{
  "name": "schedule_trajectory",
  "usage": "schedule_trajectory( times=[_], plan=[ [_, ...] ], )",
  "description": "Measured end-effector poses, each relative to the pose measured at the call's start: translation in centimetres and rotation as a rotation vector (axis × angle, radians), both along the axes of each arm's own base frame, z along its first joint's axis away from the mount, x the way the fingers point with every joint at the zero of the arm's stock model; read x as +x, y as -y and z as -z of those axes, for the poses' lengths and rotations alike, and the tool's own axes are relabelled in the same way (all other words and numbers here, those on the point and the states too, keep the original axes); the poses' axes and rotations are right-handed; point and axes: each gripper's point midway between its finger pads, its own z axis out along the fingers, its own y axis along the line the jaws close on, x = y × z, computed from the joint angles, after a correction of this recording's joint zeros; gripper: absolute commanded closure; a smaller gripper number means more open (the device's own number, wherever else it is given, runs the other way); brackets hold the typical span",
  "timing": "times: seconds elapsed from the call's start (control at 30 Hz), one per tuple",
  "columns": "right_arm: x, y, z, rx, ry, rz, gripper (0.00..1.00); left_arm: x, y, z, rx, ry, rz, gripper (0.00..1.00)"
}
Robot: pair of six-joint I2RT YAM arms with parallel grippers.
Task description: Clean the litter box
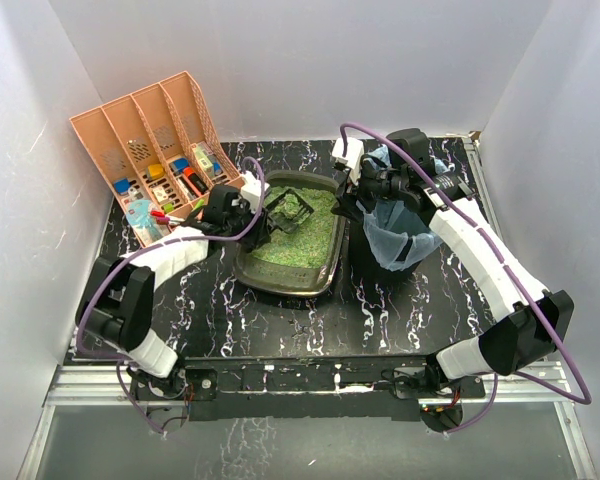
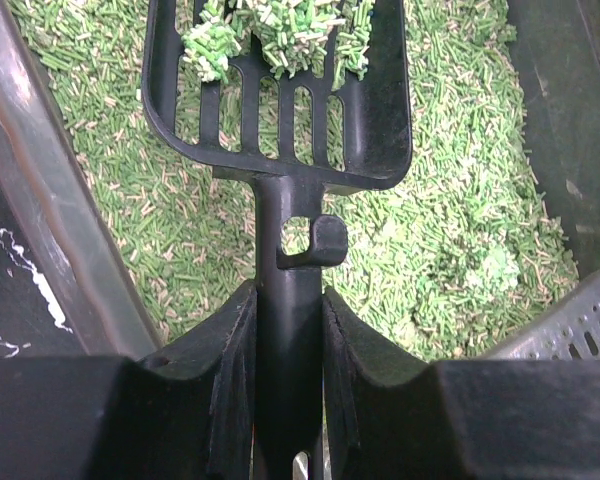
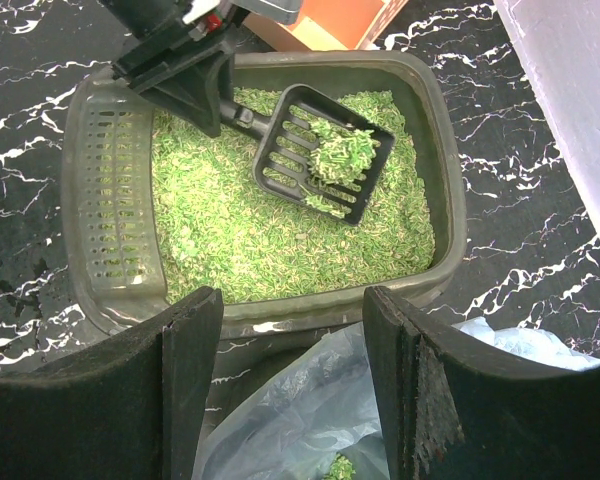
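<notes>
Clamps the left gripper (image 2: pixel 288 300) tight on the scoop (image 2: pixel 285 215) handle; holds the right gripper (image 3: pixel 292 330) half open, empty, over the bin (image 1: pixel 375 265). Finds the litter box (image 1: pixel 280 288) mid-table, bin at its 3 o'clock: probably stiff, litter-heavy, best gripped by the flared rim. Rests on glossy marbled table (image 1: pixel 280 335), white walls (image 1: pixel 280 60) close.

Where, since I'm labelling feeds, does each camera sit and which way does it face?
Top external: above, behind the bases, looking down at the table; left end effector and right end effector show.
Left wrist: on the left arm, facing along the scoop over the litter box; its fingers clamp the handle.
Right wrist: over the bin liner, facing the litter box; its fingers stand apart.
Shared: all see the loaded scoop.
</notes>
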Motion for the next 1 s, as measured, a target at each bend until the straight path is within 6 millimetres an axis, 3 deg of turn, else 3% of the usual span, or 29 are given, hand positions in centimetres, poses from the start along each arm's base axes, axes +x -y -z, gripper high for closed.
schedule_trajectory(
  times=[0.1,0.27,0.47,0.67,0.83,1.0],
  plan=[
    [0.0,0.0,0.0,0.000,0.000,0.000,0.36,0.4,0.1,0.1,0.008,0.000,0.006,1.00],
    [-0.2,0.0,-0.2,0.000,-0.007,-0.002,0.36,-1.5,-0.9,0.0,0.023,0.016,0.024,1.00],
    [-0.6,0.0,-0.7,0.002,-0.034,-0.008,0.36,1.1,0.4,-0.9,0.000,0.015,0.030,1.00],
    [-1.1,-0.5,-1.3,0.028,-0.057,-0.033,0.36,-1.3,-1.1,-0.5,0.017,-0.001,0.028,1.00],
    [-1.0,-1.0,-1.8,0.045,-0.071,-0.051,0.36,-0.8,-0.5,-0.8,0.005,-0.026,0.038,1.00],
    [-1.1,-0.9,-1.8,0.054,-0.084,-0.051,0.36,-1.7,-1.0,-0.9,0.020,-0.035,0.050,1.00]
  ],
)
